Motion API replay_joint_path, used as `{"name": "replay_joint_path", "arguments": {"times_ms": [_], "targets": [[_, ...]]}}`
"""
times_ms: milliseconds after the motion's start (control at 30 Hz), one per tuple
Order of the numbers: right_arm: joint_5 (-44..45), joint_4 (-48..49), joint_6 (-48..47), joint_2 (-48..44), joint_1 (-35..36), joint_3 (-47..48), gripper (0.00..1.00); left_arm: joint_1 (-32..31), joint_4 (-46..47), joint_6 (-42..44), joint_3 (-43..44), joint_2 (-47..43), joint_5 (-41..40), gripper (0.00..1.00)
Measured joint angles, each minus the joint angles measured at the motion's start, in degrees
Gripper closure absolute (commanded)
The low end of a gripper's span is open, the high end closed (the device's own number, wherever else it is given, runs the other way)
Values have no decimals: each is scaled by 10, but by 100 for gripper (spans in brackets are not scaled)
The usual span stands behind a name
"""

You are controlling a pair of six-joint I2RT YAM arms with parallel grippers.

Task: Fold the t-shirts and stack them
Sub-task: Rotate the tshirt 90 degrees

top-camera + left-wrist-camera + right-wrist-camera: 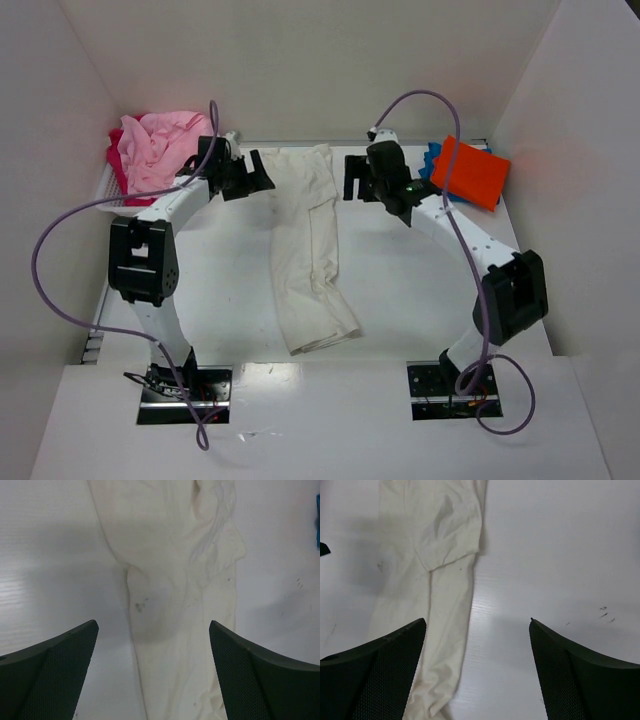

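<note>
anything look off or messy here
The cream shirt lies as a long rumpled strip in the middle, with small dark spots on it. The pink shirt sits in an unfolded heap at the far left.

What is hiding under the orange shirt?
A blue shirt peeks out from beneath the orange shirt. Most of it is covered, so anything else underneath is hidden.
</note>
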Motion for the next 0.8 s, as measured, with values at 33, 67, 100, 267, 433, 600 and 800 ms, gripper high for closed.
{"name": "replay_joint_path", "arguments": {"times_ms": [33,67,100,267,433,600,800], "targets": [[-1,6,-6,18,0,6,11,-2,1,-1,12,11,-2,1],[-3,11,-12,37,0,11,11,-4,5,-1,23,22,-6,1],[-7,16,-17,59,-1,17,12,-6,8,-2,33,32,-8,1],[-52,44,-44,165,-8,66,14,-9,21,-4,80,79,-16,1],[-94,62,-64,265,-21,165,16,-8,31,-3,96,106,-27,1],[-149,76,-53,334,-54,244,18,-8,40,-3,96,115,-34,1],[-213,80,-33,404,-112,331,18,-7,60,-2,96,116,-31,1]]}}
